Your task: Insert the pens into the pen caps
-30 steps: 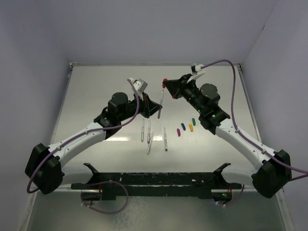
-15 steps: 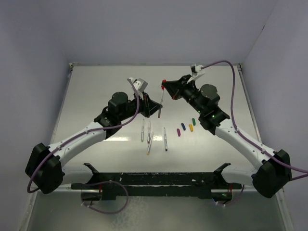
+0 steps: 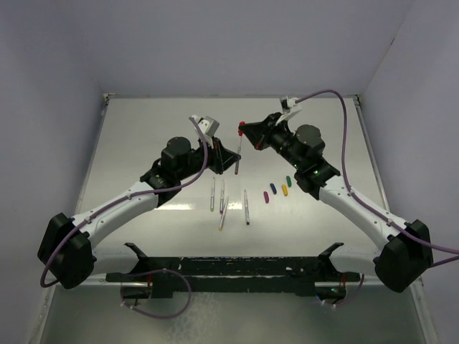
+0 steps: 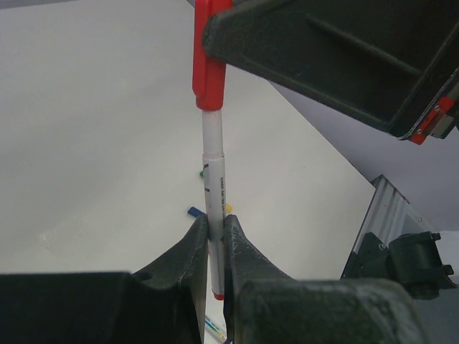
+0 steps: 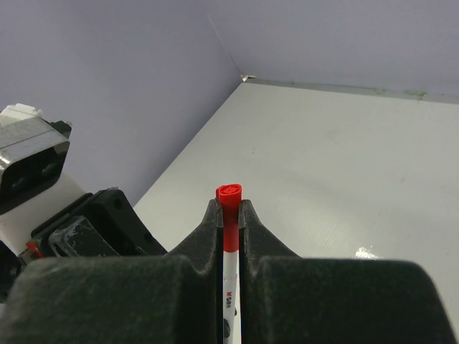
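My left gripper (image 3: 235, 159) (image 4: 215, 231) is shut on a silvery-white pen (image 3: 239, 143) (image 4: 214, 179) and holds it upright above the table. My right gripper (image 3: 244, 129) (image 5: 229, 215) is shut on the red cap (image 3: 240, 127) (image 4: 208, 72) (image 5: 229, 201), which sits on the pen's top end. The pen's barrel shows below the cap in the right wrist view (image 5: 229, 287). Several more pens (image 3: 222, 201) lie on the table in front of the arms. The purple (image 3: 266, 196), blue (image 3: 272, 188), yellow (image 3: 284, 190) and green (image 3: 288, 180) caps lie in a row to their right.
The white table (image 3: 143, 136) has raised edges at the back and sides, and grey walls close it in. A black frame (image 3: 229, 261) runs along the near edge. My right arm's body (image 4: 344, 57) hangs close above the left gripper.
My right gripper with the red cap has shifted slightly left and closer along the pen's top. The left arm has stayed almost still.
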You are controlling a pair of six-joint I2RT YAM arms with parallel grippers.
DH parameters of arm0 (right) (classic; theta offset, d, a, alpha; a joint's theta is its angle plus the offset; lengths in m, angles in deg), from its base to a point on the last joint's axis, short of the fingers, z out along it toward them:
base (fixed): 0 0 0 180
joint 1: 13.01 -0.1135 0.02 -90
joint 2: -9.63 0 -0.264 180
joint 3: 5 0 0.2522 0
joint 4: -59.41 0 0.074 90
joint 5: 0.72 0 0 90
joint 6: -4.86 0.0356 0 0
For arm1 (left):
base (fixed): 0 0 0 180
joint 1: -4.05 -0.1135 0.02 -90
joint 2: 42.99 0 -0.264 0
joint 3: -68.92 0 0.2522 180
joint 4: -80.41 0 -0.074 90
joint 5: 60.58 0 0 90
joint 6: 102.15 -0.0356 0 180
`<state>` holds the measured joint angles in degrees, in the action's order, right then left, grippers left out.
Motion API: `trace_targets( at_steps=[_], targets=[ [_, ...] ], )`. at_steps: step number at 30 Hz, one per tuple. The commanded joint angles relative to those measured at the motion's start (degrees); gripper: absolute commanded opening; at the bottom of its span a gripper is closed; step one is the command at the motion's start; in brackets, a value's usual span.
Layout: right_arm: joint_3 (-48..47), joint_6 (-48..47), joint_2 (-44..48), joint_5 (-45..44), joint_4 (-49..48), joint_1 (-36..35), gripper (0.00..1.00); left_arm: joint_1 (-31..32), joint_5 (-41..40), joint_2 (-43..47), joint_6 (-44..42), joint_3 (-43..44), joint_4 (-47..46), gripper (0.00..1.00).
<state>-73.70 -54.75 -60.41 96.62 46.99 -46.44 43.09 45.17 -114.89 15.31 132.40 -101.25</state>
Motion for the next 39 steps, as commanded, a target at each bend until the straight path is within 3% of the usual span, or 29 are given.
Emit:
trace_targets(
  at_steps=[1, 11, 24, 39],
  targets=[
    [-0.36, 0.72, -1.15, 3.41, -0.97, -0.36, 0.0, 0.02, -0.81, 1.73, -1.03, 2.66, -3.9, 0.0],
    [0.88, 1.09, -1.98, 8.11, 1.49, -0.41, 0.0, -0.06, -4.35, 3.08, -2.26, 1.53, -9.44, 0.0],
    [1.4, -1.2, -4.67, 13.89, 8.96, -0.51, 0.0, -0.96, -9.15, 4.18, -3.89, 0.33, -23.93, 0.0],
    [-0.4, -4.21, -10.05, 14.83, 18.49, -4.19, 0.0, -9.15, -5.99, 1.78, -0.18, 3.38, -30.27, 0.0]
  ],
)
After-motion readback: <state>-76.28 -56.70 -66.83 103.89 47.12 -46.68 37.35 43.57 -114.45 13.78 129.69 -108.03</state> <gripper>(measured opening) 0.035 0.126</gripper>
